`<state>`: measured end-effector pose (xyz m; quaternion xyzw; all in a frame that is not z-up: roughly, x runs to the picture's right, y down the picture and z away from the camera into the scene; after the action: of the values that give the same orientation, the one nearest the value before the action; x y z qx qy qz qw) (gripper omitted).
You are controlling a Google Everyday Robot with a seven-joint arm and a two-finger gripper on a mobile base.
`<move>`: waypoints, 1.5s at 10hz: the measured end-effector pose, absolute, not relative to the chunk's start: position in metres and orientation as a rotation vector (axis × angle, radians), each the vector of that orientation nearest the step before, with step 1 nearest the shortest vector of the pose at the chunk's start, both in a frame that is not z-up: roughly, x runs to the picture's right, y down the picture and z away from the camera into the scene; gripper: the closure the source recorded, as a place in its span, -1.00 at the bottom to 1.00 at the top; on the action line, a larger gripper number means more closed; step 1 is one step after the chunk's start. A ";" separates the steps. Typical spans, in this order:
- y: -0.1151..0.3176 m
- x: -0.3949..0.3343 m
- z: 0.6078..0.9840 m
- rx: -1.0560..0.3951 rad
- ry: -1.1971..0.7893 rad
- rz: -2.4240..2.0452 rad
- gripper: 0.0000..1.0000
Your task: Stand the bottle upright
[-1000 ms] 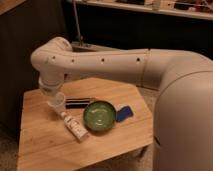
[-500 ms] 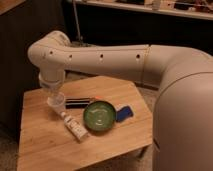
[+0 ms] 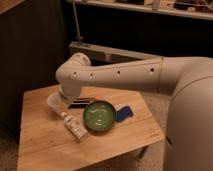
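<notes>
Wooden table [image 3: 40, 145] fills the lower left; a clear cup [image 3: 54, 103] stands left of centre; the bottle [image 3: 74, 126] lies on its side just below the cup, slanting toward the lower right, close beside the green bowl [image 3: 100, 117]; the gripper [image 3: 77, 103] hangs over the cup, well above the table; whether it is open or closed I cannot tell; a blue object [image 3: 125, 112] lies just right of the bowl.

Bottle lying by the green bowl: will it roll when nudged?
Probably rolls: the bottle lies on its side, slim and round, on the wooden table. Likely light: small, plastic. Green bowl beside it may stop it. Gripper sits behind it, near the cup.
</notes>
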<state>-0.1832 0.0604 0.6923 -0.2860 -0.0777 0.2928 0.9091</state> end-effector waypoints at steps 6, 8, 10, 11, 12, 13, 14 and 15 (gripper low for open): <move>0.019 -0.174 0.700 -0.577 -0.072 0.648 -0.60; 0.024 -0.182 0.716 -0.609 -0.008 0.643 -0.60; 0.032 -0.188 0.725 -0.641 0.055 0.631 -0.60; 0.038 -0.191 0.728 -0.653 0.078 0.623 -0.60; 0.045 -0.194 0.731 -0.665 0.095 0.616 -0.60; 0.052 -0.196 0.735 -0.679 0.106 0.610 -0.60; 0.059 -0.194 0.739 -0.691 0.111 0.608 -0.60; 0.068 -0.195 0.742 -0.707 0.094 0.611 -0.60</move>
<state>-0.1952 0.0682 0.7424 -0.3406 0.0452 0.2944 0.8918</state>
